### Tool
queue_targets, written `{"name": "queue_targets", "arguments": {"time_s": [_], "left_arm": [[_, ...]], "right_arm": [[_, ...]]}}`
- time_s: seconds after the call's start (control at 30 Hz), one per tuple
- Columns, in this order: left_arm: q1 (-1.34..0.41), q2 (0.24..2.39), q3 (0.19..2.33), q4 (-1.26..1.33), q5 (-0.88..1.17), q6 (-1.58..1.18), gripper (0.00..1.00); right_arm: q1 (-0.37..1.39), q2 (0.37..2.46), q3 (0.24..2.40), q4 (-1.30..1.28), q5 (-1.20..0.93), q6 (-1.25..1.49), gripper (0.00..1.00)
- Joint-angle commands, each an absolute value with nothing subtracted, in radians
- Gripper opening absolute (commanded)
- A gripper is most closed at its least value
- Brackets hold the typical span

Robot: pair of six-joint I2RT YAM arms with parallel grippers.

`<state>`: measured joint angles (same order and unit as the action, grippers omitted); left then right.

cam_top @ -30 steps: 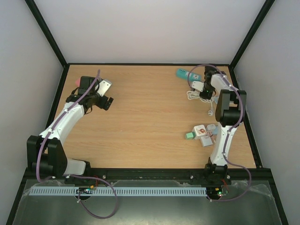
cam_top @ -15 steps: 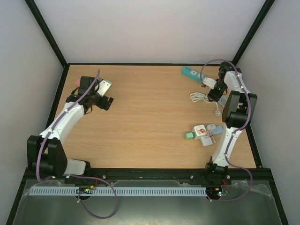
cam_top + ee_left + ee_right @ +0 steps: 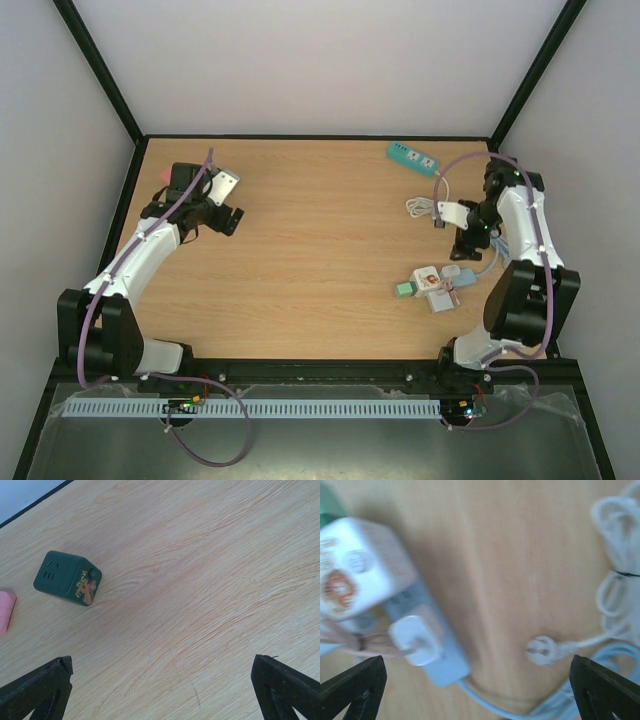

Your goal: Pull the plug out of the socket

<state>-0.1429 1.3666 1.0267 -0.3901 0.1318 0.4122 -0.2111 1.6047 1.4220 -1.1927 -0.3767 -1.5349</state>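
The teal socket strip point(image 3: 413, 157) lies at the back right of the table with nothing plugged into it. The white plug point(image 3: 542, 651) lies loose on the wood, prongs up, and its cord runs to a white coil point(image 3: 615, 580) point(image 3: 420, 208). My right gripper point(image 3: 477, 690) point(image 3: 465, 232) hovers open over the plug with nothing between its fingers. My left gripper point(image 3: 160, 690) point(image 3: 222, 215) hangs open above bare wood at the far left.
Under the right wrist sit a white cube adapter point(image 3: 355, 572) and a pale blue strip point(image 3: 440, 665) with a white charger point(image 3: 415, 640) plugged in. A dark green cube socket point(image 3: 67, 578) and a pink block point(image 3: 5, 611) lie near the left gripper.
My right gripper has opened. The right arm has swung from the teal strip toward the near side. The left arm has not moved.
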Motion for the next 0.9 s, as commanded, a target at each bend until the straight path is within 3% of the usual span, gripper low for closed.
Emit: {"name": "queue_targets", "arguments": {"time_s": [0.0,0.17,0.47,0.87], "left_arm": [[-0.143,1.358,1.040,-0.402,0.172,0.392,1.00],[-0.143,1.349,1.036,-0.388,0.185,0.382,1.00],[-0.142,1.317,1.027,-0.382,0.176,0.376,1.00],[-0.137,1.303,1.022,-0.389,0.210,0.374,1.00]], "right_arm": [[-0.175,1.469,1.257,-1.279,-0.349,-1.684,0.98],[-0.108,1.344,1.127,-1.200,-0.368,-1.657,0.98],[-0.001,1.335,1.029,-1.148,-0.363,-1.596,1.00],[0.046,1.378,0.960,-1.062,-0.314,-1.561,0.89]]}}
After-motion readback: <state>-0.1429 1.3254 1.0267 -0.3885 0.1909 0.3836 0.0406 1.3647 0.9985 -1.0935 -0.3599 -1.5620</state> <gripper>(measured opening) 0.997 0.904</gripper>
